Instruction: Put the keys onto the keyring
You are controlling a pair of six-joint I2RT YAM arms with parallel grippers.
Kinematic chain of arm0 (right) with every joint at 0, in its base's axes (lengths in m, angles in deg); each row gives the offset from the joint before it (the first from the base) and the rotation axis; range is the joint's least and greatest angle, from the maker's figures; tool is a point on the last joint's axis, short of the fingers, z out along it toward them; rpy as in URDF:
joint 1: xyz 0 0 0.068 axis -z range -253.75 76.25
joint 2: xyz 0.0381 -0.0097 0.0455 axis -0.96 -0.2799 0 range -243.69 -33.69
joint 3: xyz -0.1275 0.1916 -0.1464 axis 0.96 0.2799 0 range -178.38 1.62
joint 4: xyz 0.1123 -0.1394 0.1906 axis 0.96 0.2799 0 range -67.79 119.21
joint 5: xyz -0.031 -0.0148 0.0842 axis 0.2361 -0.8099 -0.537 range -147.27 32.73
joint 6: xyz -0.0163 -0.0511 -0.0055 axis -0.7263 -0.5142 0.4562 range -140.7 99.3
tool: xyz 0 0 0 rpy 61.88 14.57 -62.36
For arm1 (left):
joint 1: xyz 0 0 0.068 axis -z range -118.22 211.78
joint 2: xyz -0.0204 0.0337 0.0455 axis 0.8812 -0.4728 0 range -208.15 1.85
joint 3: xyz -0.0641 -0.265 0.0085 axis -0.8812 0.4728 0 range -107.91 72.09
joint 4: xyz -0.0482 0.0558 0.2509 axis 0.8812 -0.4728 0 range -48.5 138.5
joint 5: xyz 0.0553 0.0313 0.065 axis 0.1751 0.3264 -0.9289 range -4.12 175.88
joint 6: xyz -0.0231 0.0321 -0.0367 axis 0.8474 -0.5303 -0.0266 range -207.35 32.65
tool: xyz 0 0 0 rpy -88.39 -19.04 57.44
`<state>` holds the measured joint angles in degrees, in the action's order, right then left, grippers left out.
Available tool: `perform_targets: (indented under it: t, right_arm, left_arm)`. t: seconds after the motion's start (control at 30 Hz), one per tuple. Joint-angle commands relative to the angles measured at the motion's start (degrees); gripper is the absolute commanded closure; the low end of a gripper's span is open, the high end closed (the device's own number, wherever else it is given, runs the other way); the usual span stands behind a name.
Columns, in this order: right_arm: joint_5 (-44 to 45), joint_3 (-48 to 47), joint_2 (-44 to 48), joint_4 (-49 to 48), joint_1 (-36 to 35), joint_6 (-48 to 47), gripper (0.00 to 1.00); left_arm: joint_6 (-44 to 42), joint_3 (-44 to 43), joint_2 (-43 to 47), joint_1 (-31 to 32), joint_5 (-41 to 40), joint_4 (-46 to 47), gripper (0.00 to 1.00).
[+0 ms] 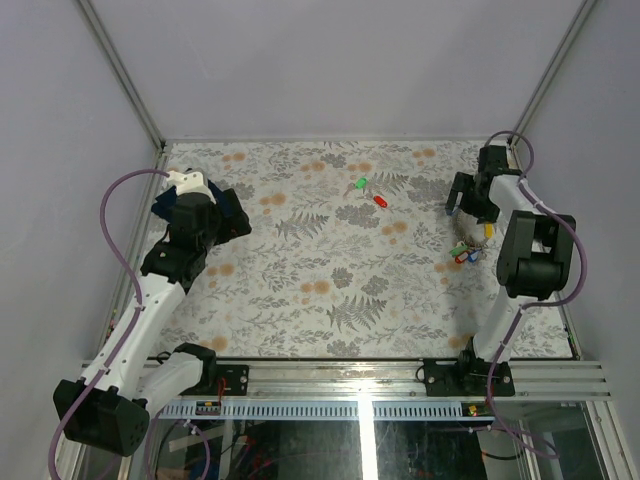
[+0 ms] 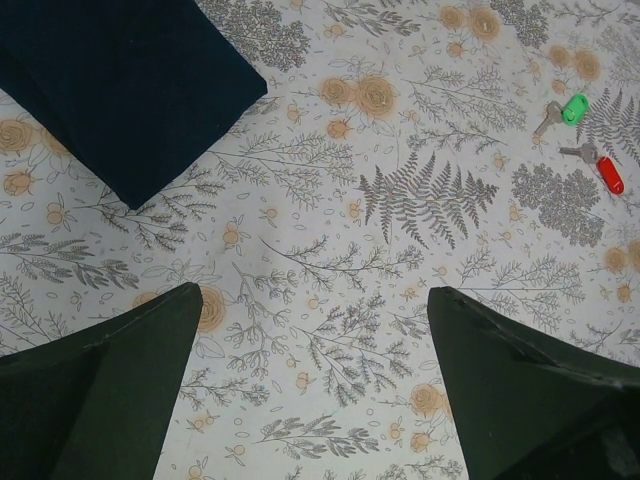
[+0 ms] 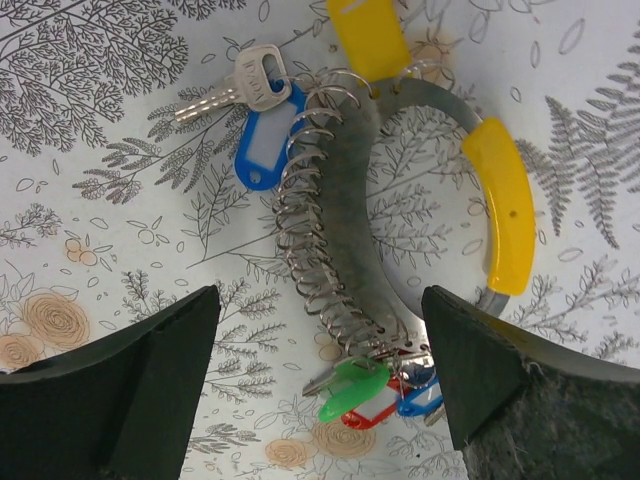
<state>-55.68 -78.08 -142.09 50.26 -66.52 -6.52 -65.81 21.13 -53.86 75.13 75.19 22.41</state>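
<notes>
1. Two loose keys lie mid-tabletop [image 1: 300, 300], just beside each other: a green-tagged key [image 1: 361, 184] and a red-tagged key [image 1: 380, 200].
2. Further right, the keyring [image 3: 350, 220], carrying blue, green, red and yellow tags, lies under the right claw [image 3: 320, 300], its jaws wide apart.
3. The left claw [image 2: 315, 292] gapes empty near a dark blue cloth [image 2: 120, 80].

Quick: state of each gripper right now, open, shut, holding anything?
Left gripper: open, empty, near the dark blue folded cloth.
Right gripper: open, holding nothing, above the silvery metal keyring with its coloured plastic-tagged keys.
</notes>
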Motion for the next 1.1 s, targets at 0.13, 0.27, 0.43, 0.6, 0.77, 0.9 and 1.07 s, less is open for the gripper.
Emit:
perform_targets:
  t: [0.13, 0.27, 0.43, 0.6, 0.77, 0.9, 1.07]
  right_arm:
    - [-4.2, -6.5, -5.4, 2.1, 0.9, -4.6, 0.12]
    - [-5.0, -8.5, -7.6, 4.1, 1.4, -6.1, 0.13]
    - [-7.4, -9.5, -9.5, 5.5, 1.7, -7.5, 0.14]
    - [-9.4, -11.1, -10.8, 6.9, 1.7, -8.1, 0.18]
    - [-9.2, -11.9, -12.0, 8.1, 1.7, -8.7, 0.20]
    - [-8.9, -11.9, -12.3, 8.4, 1.7, -9.1, 0.22]
    - [-9.6, -12.1, -12.6, 9.1, 1.7, -9.3, 0.28]
  left_arm:
    - [-1.9, 0.5, 0.5, -0.4, 1.0, 3.8, 0.00]
    - [-1.9, 0.7, 0.2, -0.4, 2.3, 4.2, 0.00]
    - [-2.1, 0.6, -0.3, -0.4, 3.3, 4.4, 0.00]
    - [-2.4, 0.6, -0.3, -0.4, 3.1, 4.5, 0.00]
    - [-2.5, 0.6, -0.6, -0.4, 3.2, 4.5, 0.00]
    - [-2.5, 0.6, -0.7, -0.5, 3.3, 4.5, 0.00]
    - [-2.5, 0.6, -0.9, -0.4, 3.4, 4.5, 0.00]
